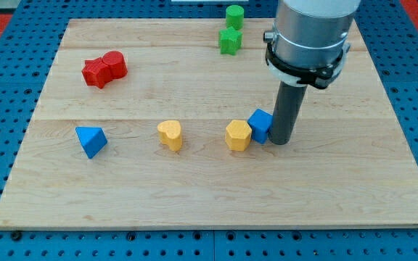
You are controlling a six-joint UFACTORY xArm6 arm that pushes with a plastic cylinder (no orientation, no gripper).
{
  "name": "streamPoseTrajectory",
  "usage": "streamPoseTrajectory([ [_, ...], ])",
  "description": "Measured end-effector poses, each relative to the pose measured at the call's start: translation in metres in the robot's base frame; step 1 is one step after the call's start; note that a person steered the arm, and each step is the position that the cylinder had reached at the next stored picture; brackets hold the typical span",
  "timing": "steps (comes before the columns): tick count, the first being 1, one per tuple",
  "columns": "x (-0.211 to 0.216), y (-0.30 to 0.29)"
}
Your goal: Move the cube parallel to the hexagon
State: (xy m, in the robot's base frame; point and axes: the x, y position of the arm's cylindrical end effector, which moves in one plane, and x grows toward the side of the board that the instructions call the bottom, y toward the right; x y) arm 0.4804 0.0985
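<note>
Lying on a wooden board [194, 196]: my tip [280, 141] pressing against the blue cube [260, 124] at its 3 o'clock, yellow hexagon [237, 135] touching at 9; no jaws to tell.

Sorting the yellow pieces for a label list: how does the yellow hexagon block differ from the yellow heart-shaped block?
The yellow hexagon block is six-sided and touches the blue cube; the yellow heart-shaped block is notched on top and stands alone, further towards the view's left. Both are yellow, similar in size, in one row.
</note>
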Motion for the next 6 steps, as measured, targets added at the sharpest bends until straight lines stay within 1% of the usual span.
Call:
streamPoseTrajectory([
  [2, -0.024, -0.057],
  [5, -0.064, -0.053],
  [6, -0.082, -0.033],
])
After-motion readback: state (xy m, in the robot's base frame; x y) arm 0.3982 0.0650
